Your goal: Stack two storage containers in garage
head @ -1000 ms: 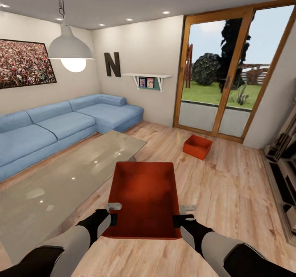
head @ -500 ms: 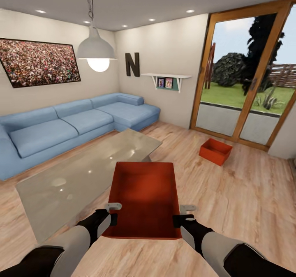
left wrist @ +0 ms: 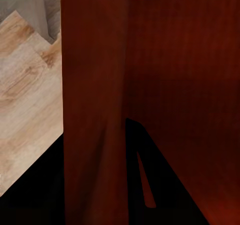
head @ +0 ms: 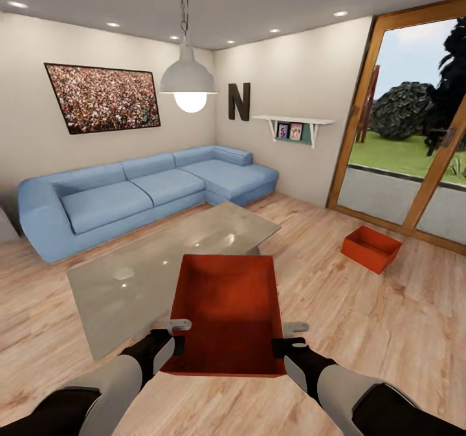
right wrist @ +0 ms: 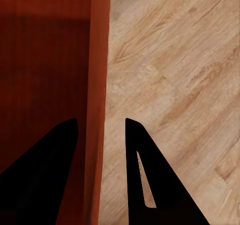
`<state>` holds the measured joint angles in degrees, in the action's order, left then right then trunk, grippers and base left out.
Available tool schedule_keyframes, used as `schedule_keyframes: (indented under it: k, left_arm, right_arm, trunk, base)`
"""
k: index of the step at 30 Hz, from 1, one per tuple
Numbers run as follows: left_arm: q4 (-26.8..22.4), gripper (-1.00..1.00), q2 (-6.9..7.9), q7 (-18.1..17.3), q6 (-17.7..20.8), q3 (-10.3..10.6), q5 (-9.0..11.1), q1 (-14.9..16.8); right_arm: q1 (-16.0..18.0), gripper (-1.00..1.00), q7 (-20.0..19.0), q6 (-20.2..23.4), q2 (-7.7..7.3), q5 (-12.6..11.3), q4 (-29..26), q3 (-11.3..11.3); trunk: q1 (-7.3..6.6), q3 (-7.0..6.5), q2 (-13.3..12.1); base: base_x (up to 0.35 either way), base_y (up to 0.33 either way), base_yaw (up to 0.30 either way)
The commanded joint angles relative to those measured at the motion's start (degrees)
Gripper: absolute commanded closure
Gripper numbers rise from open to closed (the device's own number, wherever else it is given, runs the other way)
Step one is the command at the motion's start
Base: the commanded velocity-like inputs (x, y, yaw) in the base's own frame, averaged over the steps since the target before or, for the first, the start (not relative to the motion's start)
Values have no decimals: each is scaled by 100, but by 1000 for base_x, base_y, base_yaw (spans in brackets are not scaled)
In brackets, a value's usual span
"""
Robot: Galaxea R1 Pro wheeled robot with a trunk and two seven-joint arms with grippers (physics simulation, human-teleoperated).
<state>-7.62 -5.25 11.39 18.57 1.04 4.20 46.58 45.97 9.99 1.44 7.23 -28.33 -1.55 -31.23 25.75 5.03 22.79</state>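
My head camera shows a bright, evenly lit living room: a glowing pendant lamp (head: 188, 80) at 12 o'clock, recessed ceiling spots, and daylight from the glass door (head: 414, 132) at 2 o'clock. Highlights glint off the glass worktop (head: 149, 274). Walls lean toward the edges. Both wrist pictures are dim and soft.

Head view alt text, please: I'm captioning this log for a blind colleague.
Both grippers, left and right, hold a red-orange bin by its side walls above a wood floor. A second bin sits on the floor near the glass door; a glass table and blue sofa lie ahead.
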Motion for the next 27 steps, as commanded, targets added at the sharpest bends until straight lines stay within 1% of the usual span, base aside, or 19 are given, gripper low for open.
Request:
schedule_keyframes:
  k: [1, 27]
  left_arm:
    - [-29, 100, -2, 83, -9, -87, -200, 7]
    - [-29, 100, -2, 83, -12, -87, -200, 8]
  right_arm:
    - [0, 100, 12, 32, 15, -94, -4, -120]
    - [0, 100, 12, 32, 15, -94, -4, -120]
  trunk:
    - [3, 12, 13]
    - [3, 12, 13]
  base:
    - [0, 0, 284]
    - [0, 0, 284]
